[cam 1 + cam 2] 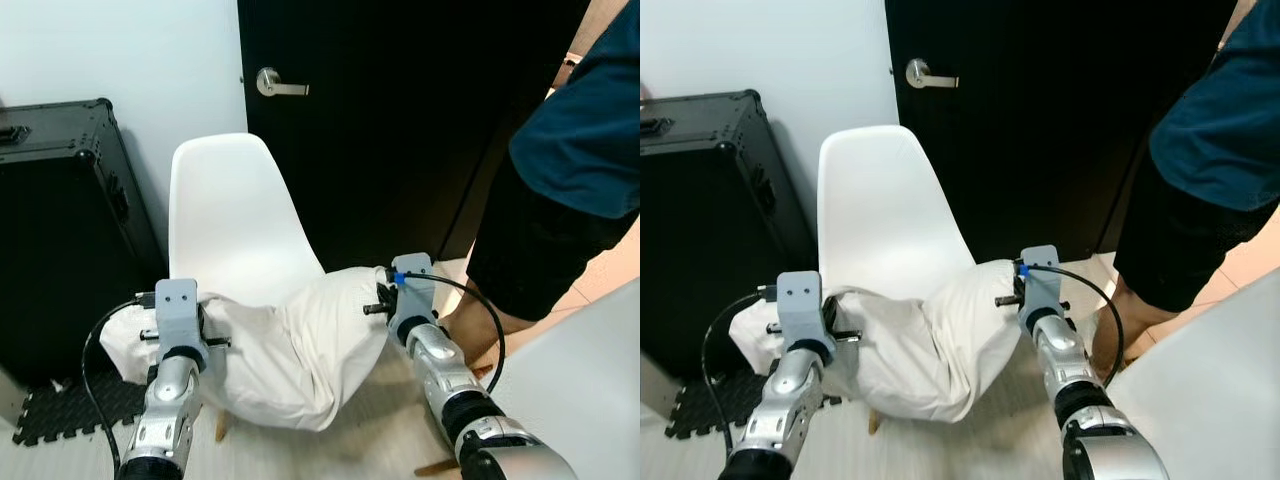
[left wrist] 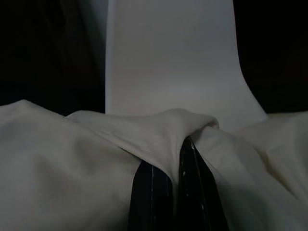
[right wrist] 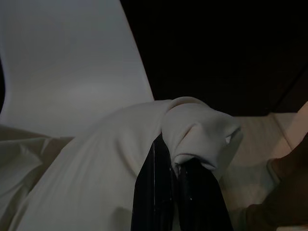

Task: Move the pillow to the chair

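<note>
Settling the load: white pillow [image 1: 290,350] slung in front of the white shell chair [image 1: 235,215], sagging over its seat edge. Left end effector [image 2: 171,192] clamped on a fabric fold, right end effector [image 3: 175,192] likewise on a corner. Advise both carry forward level, releasing once seated. Person's leg [image 1: 530,250] near right.

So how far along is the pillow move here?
Not done yet: the pillow is in front of the chair seat. In hand: the left pincer and right pincer each pinch a fold of it. Left: carry it onto the seat, let go and pull back.
</note>
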Available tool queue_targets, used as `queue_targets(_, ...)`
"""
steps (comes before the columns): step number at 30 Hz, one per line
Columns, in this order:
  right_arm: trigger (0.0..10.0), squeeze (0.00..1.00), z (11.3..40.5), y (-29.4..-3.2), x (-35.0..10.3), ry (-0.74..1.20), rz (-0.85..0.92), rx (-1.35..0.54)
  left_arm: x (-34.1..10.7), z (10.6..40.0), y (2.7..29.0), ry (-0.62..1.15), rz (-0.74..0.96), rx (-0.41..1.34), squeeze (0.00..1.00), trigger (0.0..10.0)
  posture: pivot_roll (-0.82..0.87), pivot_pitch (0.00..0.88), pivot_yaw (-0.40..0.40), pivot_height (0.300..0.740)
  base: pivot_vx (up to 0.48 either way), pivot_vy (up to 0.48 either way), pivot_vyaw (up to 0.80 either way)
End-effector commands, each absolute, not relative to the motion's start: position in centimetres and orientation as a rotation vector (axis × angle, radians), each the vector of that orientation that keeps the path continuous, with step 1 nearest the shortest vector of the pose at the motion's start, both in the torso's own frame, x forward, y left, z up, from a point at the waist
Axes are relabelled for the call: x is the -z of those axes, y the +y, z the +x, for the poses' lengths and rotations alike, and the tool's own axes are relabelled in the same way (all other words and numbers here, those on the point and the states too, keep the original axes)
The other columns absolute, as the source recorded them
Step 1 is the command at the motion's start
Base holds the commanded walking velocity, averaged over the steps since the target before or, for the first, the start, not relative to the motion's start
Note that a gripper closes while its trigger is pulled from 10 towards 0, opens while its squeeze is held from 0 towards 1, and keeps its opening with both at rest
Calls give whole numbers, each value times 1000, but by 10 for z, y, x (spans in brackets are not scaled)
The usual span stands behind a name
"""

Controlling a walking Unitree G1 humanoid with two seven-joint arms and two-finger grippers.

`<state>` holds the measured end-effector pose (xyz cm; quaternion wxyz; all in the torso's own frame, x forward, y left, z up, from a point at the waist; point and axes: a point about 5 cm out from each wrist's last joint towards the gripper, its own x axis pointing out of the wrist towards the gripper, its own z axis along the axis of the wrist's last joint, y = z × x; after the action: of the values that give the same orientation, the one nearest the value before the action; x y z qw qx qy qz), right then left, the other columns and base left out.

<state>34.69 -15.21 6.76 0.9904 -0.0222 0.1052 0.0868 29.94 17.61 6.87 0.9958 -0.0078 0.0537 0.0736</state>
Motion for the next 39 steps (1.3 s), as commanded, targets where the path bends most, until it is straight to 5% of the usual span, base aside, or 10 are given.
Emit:
queue_targets(1, 10000, 0, 351, -145, -75, 181, -46, -202, -83, 304, 173, 32, -12, -127, 0, 10000, 74, 29, -16, 740, 368, 0, 0)
queue_targets(28, 10000, 0, 355, -154, -84, 120, -10, -128, -82, 308, 167, 50, 42, -34, 0, 10000, 79, 29, 0, 740, 268, 0, 0)
queue_targets(39, 10000, 0, 381, -163, -127, 16, 85, -95, -145, 365, 179, -114, 235, -10, 0, 10000, 78, 47, -3, 740, 0, 0, 0)
